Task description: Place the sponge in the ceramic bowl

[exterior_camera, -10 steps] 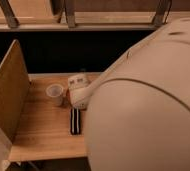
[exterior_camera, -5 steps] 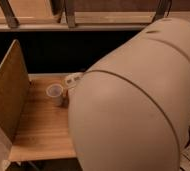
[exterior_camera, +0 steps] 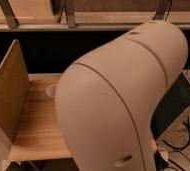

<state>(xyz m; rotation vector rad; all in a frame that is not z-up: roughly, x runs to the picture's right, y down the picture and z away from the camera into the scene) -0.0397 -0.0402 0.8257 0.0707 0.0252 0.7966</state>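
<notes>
filling the view, the beige arm (exterior_camera: 119, 100) hides the gripper somewhere behind it; its state cannot be told. a white cup (exterior_camera: 51, 90) peeks out on the tabletop (exterior_camera: 38, 127).

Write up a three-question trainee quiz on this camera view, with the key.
1. True or false: the gripper is in plain view, holding the sponge over the ceramic bowl.
2. What fills most of the view? A) the robot's beige arm casing B) a red bowl C) a stack of plates
3. Fill in: the upright wooden board stands at the picture's ___ side of the wooden table.

Key
1. False. The gripper is out of view, somewhere behind the arm casing, and neither sponge nor ceramic bowl shows.
2. A
3. left
</notes>
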